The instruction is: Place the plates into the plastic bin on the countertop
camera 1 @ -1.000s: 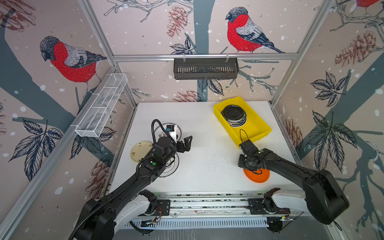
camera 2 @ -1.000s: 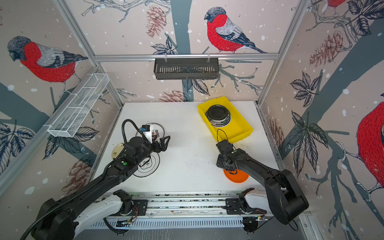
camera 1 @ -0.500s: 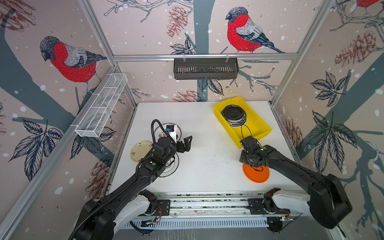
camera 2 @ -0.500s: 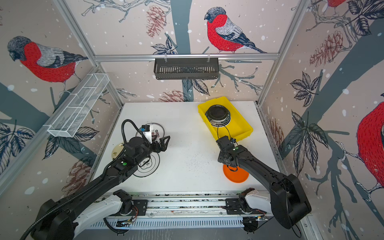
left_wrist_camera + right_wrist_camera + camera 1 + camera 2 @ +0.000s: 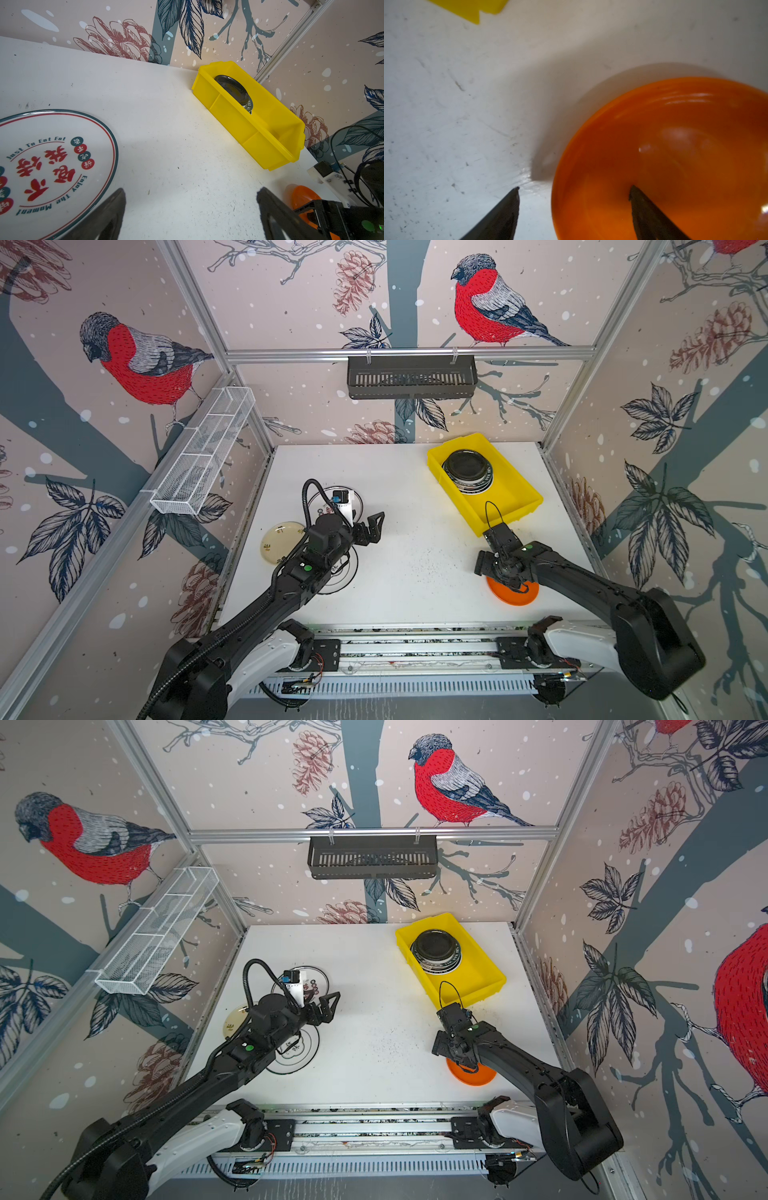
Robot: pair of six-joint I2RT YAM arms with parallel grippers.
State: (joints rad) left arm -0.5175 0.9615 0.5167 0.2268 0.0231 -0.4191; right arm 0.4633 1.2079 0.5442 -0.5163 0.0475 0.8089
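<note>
- Yellow plastic bin (image 5: pixel 508 502) sits far right on the countertop (image 5: pixel 415 539), turned at an angle. A stack of plates (image 5: pixel 468 470), black one on top, lies in its far end.
- Outside the bin I see an orange plate (image 5: pixel 517 594) near right and a cream plate (image 5: pixel 279 540) at the left edge. A white lettered plate (image 5: pixel 52 166) lies beside my left gripper (image 5: pixel 191 189), and another white plate (image 5: pixel 347 570) is under the left arm.
- Right arm reaches over the orange plate, wrist pitched down.
- Right gripper (image 5: pixel 574 188) is spread wide, gripping nothing. One finger (image 5: pixel 645 212) is over the plate's inside, the other over bare counter, rim between them. Can't tell if either touches.
- Left arm hovers above the white plates. Its gripper is spread wide, aimed toward the bin, holding nothing.
</note>
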